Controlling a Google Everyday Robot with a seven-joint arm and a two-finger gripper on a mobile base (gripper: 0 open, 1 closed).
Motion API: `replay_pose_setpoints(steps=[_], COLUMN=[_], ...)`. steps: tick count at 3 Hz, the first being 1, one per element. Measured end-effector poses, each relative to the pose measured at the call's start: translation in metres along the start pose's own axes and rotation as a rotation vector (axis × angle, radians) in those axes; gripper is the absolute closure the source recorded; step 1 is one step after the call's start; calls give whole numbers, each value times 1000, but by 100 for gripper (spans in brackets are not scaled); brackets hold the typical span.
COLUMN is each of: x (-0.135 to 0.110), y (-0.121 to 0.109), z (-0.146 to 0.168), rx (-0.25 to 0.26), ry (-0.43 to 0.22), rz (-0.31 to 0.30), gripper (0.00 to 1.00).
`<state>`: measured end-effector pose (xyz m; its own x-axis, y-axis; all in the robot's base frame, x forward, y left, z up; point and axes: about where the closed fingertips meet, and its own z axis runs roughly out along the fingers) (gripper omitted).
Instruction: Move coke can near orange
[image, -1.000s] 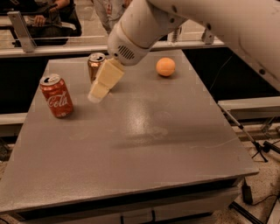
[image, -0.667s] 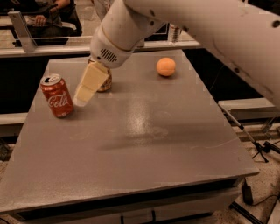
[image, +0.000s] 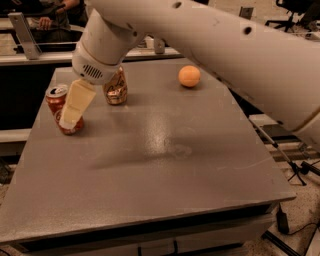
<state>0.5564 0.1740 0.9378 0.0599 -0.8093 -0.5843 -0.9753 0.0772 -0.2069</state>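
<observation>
The red coke can (image: 58, 107) stands upright at the left of the grey table (image: 150, 165), partly covered by my gripper. The orange (image: 189, 76) sits at the table's far right, well away from the can. My gripper (image: 74, 107) hangs from the large white arm and its cream-coloured finger (image: 77, 102) lies right in front of the coke can, at the can's right side. Only one finger shows clearly.
A shiny copper-gold can (image: 115, 88) stands just right of and behind the coke can, close to the gripper's wrist. A person sits behind a rail at the far left (image: 50, 20). The table's edges drop off at left and front.
The gripper has swung left and down, from beside the copper-gold can to just in front of the coke can. The coke can and orange have not moved, but the copper-gold can has shifted slightly.
</observation>
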Motion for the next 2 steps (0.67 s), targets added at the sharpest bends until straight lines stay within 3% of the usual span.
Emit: replay_pose_setpoints(steps=[2], x=[-30], y=[11], z=[45], rx=[-60], ry=[31], rz=[-41], gripper=[0])
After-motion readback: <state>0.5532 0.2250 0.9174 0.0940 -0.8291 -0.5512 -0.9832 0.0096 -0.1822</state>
